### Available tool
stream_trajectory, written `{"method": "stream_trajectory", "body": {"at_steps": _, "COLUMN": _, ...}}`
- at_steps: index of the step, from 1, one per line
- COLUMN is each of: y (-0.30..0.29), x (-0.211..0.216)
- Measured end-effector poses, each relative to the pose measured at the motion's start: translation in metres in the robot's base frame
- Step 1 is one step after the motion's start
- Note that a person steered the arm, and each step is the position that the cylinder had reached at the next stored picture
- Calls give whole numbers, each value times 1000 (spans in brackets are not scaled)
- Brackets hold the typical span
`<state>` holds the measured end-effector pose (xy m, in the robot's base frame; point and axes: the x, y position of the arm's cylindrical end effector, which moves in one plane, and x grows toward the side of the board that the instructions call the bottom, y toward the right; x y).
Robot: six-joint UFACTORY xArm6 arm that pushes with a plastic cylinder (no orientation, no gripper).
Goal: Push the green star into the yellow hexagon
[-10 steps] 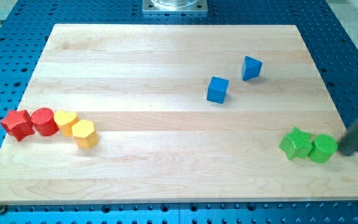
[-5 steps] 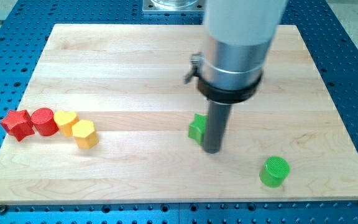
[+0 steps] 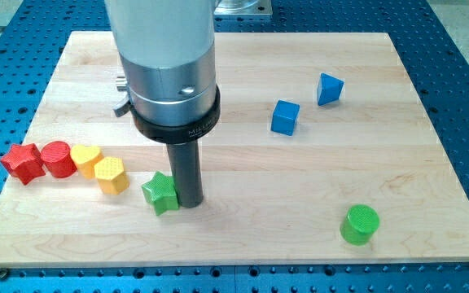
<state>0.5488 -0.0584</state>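
Note:
The green star (image 3: 160, 193) lies on the wooden board (image 3: 234, 244) at lower left of centre. My tip (image 3: 189, 202) touches the star's right side. The yellow hexagon (image 3: 111, 175) sits a short gap to the star's left, slightly higher in the view. The rod hangs from a large grey cylinder that hides part of the board's top left.
Left of the hexagon stand a yellow block (image 3: 85, 159), a red cylinder (image 3: 57, 158) and a red star (image 3: 21, 162), all in a row. A blue cube (image 3: 285, 116) and a blue angular block (image 3: 328, 88) sit upper right. A green cylinder (image 3: 359, 224) sits lower right.
My tip has swept from the board's right edge to the left, pushing the green star across the board toward the yellow hexagon. The green cylinder was shoved a little left and down.

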Motion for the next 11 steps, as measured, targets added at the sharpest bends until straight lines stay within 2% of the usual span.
{"method": "stream_trajectory", "body": {"at_steps": 2, "y": -39, "x": 8}}
{"method": "stream_trajectory", "body": {"at_steps": 4, "y": -59, "x": 57}}
{"method": "stream_trajectory", "body": {"at_steps": 5, "y": -79, "x": 57}}
{"method": "stream_trajectory", "body": {"at_steps": 6, "y": -79, "x": 37}}
{"method": "stream_trajectory", "body": {"at_steps": 8, "y": -77, "x": 26}}
{"method": "stream_trajectory", "body": {"at_steps": 9, "y": -71, "x": 25}}
{"method": "stream_trajectory", "body": {"at_steps": 10, "y": -16, "x": 29}}
{"method": "stream_trajectory", "body": {"at_steps": 11, "y": 58, "x": 14}}
